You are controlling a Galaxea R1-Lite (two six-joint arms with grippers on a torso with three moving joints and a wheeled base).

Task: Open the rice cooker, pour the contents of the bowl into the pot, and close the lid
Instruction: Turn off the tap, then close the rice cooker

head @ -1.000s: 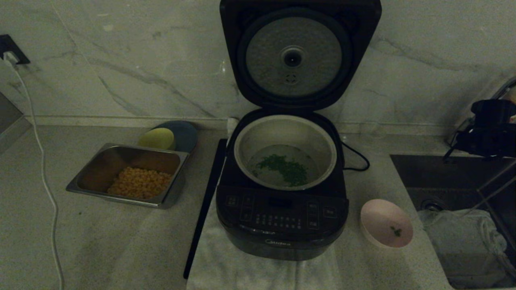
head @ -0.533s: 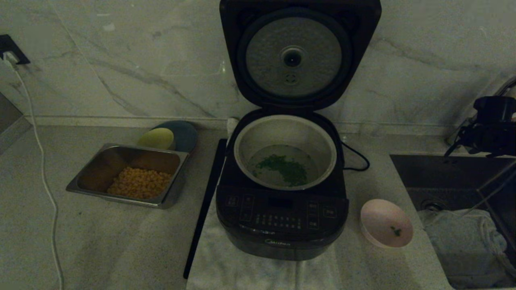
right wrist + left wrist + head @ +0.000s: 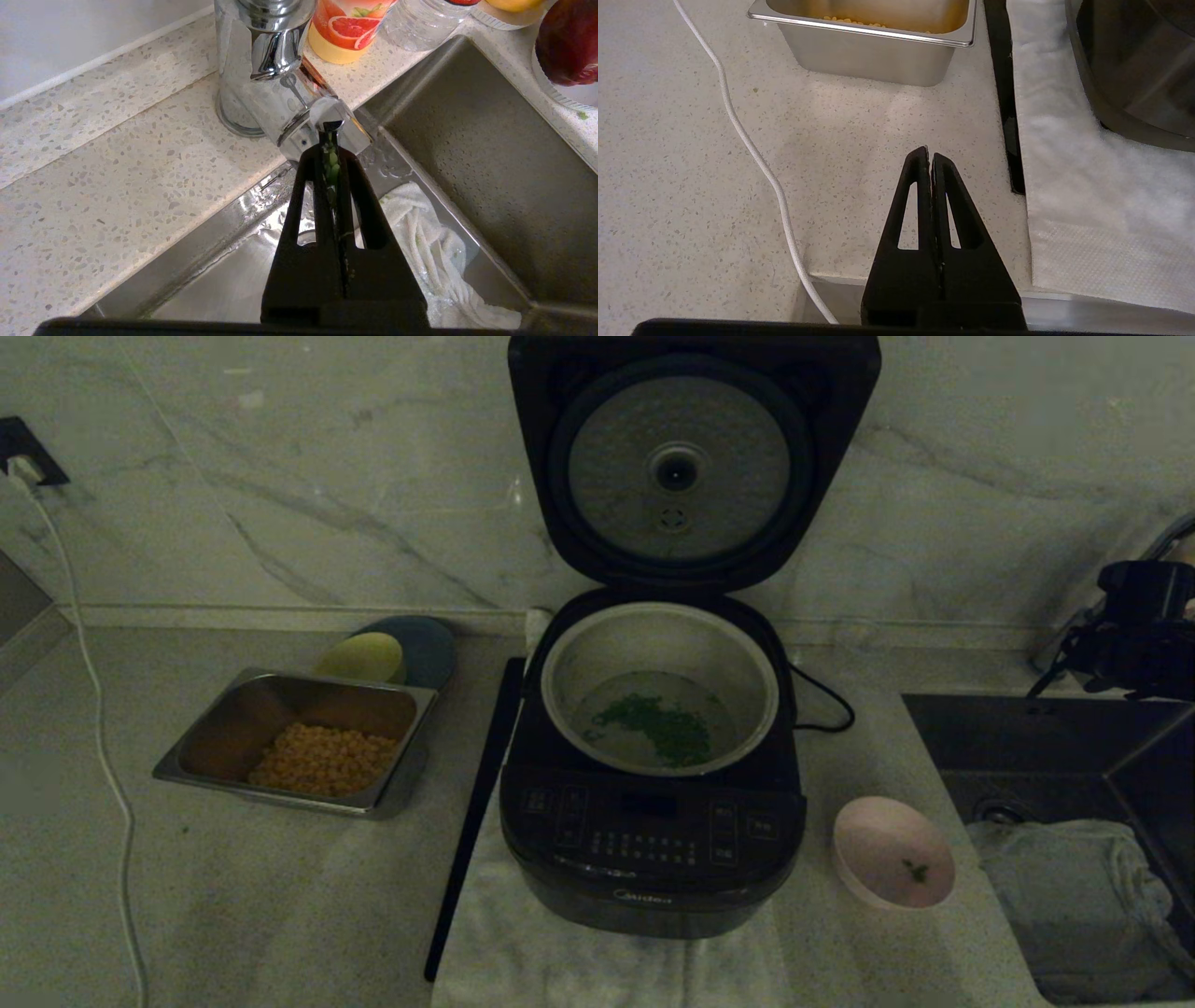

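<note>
Both grippers are pressed together: right gripper [image 3: 331,140] above the sink [image 3: 467,154], well apart from the bowl [image 3: 893,864]; left gripper [image 3: 930,156] over the counter [image 3: 682,186].

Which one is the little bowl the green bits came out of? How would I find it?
Find the big black rice cooker with its lid standing open. On the counter just right of its button panel, before the sink, sits the bowl. It is small, round and pale pink with a few green flecks left, unlike the steel tray of yellow kernels on the left.

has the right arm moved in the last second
Yes, slightly. In the head view the right gripper has drifted a little right, toward the frame edge, above the sink; its height barely changed.
</note>
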